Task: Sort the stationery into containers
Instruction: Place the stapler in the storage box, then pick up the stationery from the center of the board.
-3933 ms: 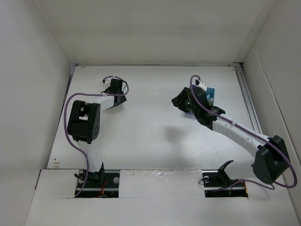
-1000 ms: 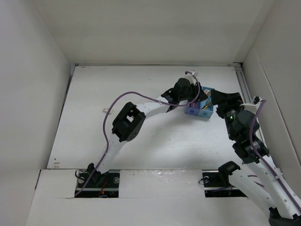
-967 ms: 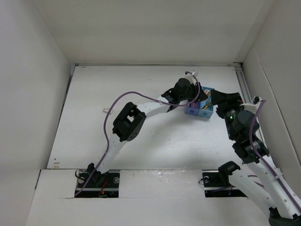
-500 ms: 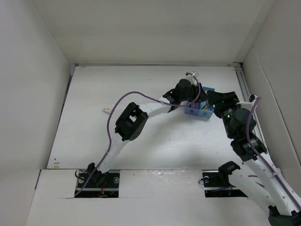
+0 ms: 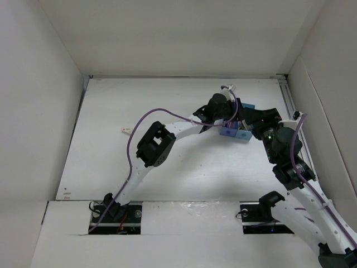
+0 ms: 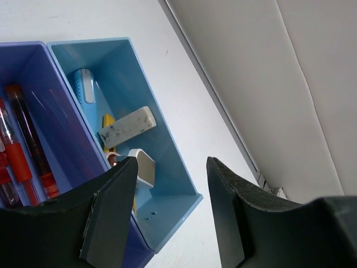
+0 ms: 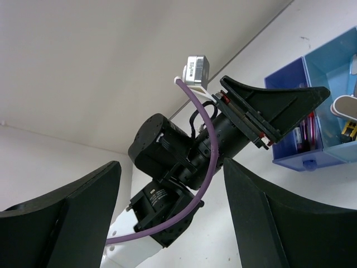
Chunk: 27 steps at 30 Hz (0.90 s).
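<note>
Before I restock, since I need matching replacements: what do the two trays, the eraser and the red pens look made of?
The cyan tray and blue tray look like moulded plastic: smooth, thin walls with a soft sheen. The eraser is probably matte rubber or vinyl: whitish, with dark smudges. The red pens likely have clear glossy plastic barrels, with red showing through.

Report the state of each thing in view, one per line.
left end effector, open, empty
right end effector, open, empty
dark blue tray, holds red pens
cyan tray, holds light-blue pen and eraser
loose whitish piece, outside both trays
</note>
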Available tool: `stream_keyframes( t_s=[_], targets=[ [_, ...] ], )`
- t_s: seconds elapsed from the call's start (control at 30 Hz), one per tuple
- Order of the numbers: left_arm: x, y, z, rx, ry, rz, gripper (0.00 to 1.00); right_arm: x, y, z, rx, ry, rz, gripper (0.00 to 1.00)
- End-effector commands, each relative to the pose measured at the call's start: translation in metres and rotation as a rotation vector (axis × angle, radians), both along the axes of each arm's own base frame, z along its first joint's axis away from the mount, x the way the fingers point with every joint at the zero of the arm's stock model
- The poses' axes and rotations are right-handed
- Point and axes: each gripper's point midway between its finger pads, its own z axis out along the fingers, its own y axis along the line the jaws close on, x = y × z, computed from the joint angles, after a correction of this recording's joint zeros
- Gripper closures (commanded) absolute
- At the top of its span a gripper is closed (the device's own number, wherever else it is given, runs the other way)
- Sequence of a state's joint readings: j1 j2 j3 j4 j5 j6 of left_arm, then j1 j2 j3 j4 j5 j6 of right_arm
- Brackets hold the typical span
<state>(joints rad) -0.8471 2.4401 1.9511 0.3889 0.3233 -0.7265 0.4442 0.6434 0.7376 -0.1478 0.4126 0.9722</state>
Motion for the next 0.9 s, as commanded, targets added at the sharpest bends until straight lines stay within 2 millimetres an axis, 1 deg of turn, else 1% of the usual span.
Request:
stream_keyframes(
  t_s=[0.0,0.03,0.07,0.1,0.13,0.17,0.2,0.23,0.27,0.3,0.33,0.37,0.4,0.43,0.47,0.5,0.53,0.57,0.6,0.63,0.67,0.7,0.73,0.77,0.8,0.83,0.87],
  targets=[
    [-0.001,-0.002,0.064,-0.101,-0.104,-0.019,0.51,0.001,-0.003,0.017,0.015,-0.060,-0.010,0.20],
    [-0.001,0.002,0.078,-0.108,-0.125,-0.005,0.51,-0.001,-0.004,0.020,0.018,-0.068,-0.010,0.21],
    [-0.001,0.008,0.073,-0.089,-0.130,0.018,0.51,-0.001,-0.004,0.020,0.018,-0.068,-0.010,0.23],
    [-0.002,0.013,0.075,-0.085,-0.130,0.032,0.53,0.000,-0.004,0.015,0.015,-0.060,-0.010,0.25],
    [0.006,0.024,0.082,-0.084,-0.147,0.061,0.55,0.000,-0.004,0.015,0.015,-0.060,-0.010,0.32],
    [0.018,0.042,0.106,-0.102,-0.171,0.113,0.55,0.000,-0.004,0.015,0.015,-0.060,-0.010,0.38],
    [0.021,0.057,0.094,-0.074,-0.152,0.141,0.55,0.000,-0.004,0.015,0.015,-0.060,-0.010,0.42],
    [0.026,0.071,0.091,-0.054,-0.139,0.171,0.56,-0.001,-0.001,0.015,0.015,-0.060,0.002,0.49],
    [0.029,0.092,0.116,-0.081,-0.147,0.213,0.56,0.001,0.000,0.015,0.015,-0.060,0.002,0.68],
    [0.043,0.128,0.086,-0.029,-0.096,0.291,0.56,0.000,0.003,0.015,0.015,-0.060,0.025,0.76],
    [0.046,0.150,0.079,-0.024,-0.058,0.337,0.56,0.002,0.007,0.011,0.002,-0.049,0.041,0.82],
    [0.050,0.172,0.077,-0.022,-0.045,0.384,0.56,0.005,0.011,0.012,-0.009,-0.048,0.056,0.89],
    [0.061,0.214,0.097,-0.038,-0.074,0.484,0.56,0.006,0.016,0.009,-0.014,-0.037,0.077,0.91],
    [0.054,0.242,0.060,0.029,-0.021,0.536,0.56,0.007,0.023,0.005,-0.018,-0.024,0.115,0.93],
    [0.052,0.265,0.053,0.049,-0.001,0.595,0.56,0.013,0.030,0.003,-0.021,-0.014,0.135,0.93],
    [0.046,0.290,0.066,0.052,-0.011,0.656,0.56,0.015,0.035,0.004,-0.034,-0.016,0.156,0.93],
    [0.044,0.328,0.037,0.133,0.013,0.770,0.56,0.018,0.039,0.002,-0.048,-0.006,0.172,0.93],
    [0.038,0.345,0.032,0.170,0.019,0.831,0.56,0.020,0.045,0.002,-0.049,0.002,0.198,0.91],
    [0.035,0.366,0.028,0.220,0.012,0.900,0.56,0.027,0.048,-0.010,-0.062,0.039,0.199,0.84],
    [0.027,0.397,0.028,0.290,0.009,1.023,0.56,0.028,0.055,-0.010,-0.073,0.044,0.222,0.80],
    [0.016,0.412,0.015,0.349,0.025,1.066,0.55,0.030,0.058,-0.016,-0.077,0.059,0.235,0.75],
    [0.009,0.425,0.009,0.395,0.033,1.105,0.52,0.034,0.063,-0.019,-0.082,0.074,0.245,0.70],
    [-0.002,0.444,0.000,0.436,0.063,1.183,0.49,0.034,0.066,-0.018,-0.092,0.074,0.261,0.61],
    [-0.007,0.450,-0.007,0.460,0.080,1.207,0.47,0.035,0.069,-0.021,-0.094,0.082,0.272,0.58],
    [-0.010,0.459,-0.010,0.470,0.093,1.236,0.45,0.034,0.072,-0.016,-0.091,0.072,0.281,0.55],
    [-0.012,0.462,-0.013,0.479,0.107,1.251,0.41,0.036,0.073,-0.021,-0.104,0.083,0.282,0.52],
    [-0.014,0.468,-0.024,0.500,0.143,1.267,0.39,0.034,0.076,-0.021,-0.105,0.083,0.293,0.52]
  ],
)
